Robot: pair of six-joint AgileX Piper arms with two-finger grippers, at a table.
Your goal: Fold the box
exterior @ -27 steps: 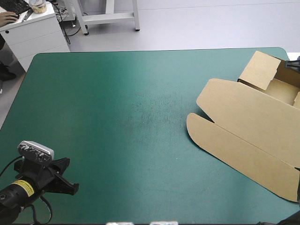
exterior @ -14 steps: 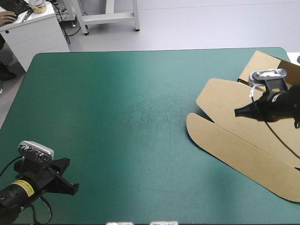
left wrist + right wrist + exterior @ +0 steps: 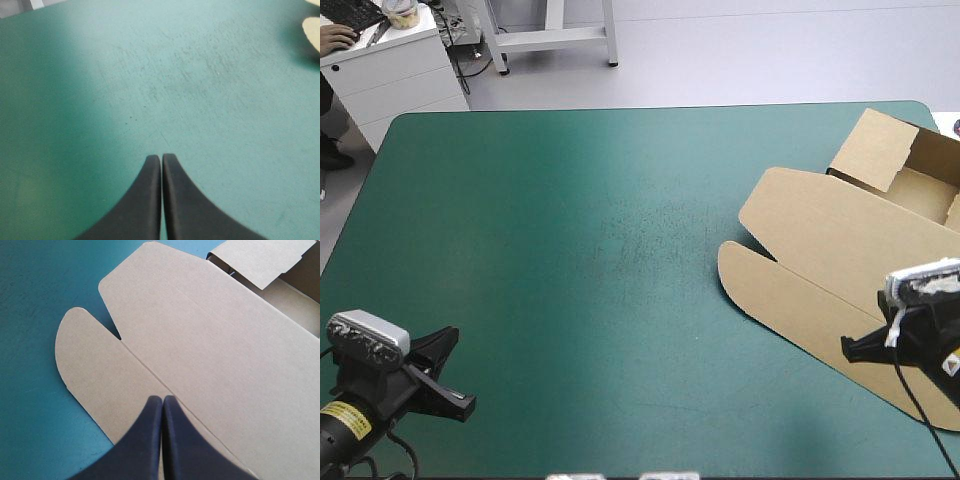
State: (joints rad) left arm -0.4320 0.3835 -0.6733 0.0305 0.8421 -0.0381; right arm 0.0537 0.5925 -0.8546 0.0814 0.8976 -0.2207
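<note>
**A:** What is the right gripper [image 3: 162, 404] doing?

**B:** Its black fingers are pressed together in one point and hold nothing. It hangs over the near part of the box [image 3: 840, 260], above the rounded flap [image 3: 95, 375]. It does not touch the board.

**A:** And the left gripper [image 3: 161, 162]?

**B:** Also closed and empty, over the bare table [image 3: 570, 250] at the near left corner, well apart from the box.

**A:** How far is the task?

**B:** I judge it about half done. The tray [image 3: 920, 190] at the far right corner has its walls raised, but the lid [image 3: 830, 235] lies flat toward the middle of the table, and its flap is not bent up.

**A:** Do the views differ?

**B:** Yes. Only the high view shows both arms and the tray's depth. The right wrist view shows clearly the crease [image 3: 145, 371] between lid and flap. The left wrist view shows almost only the cover, with a small piece of board far ahead.
</note>
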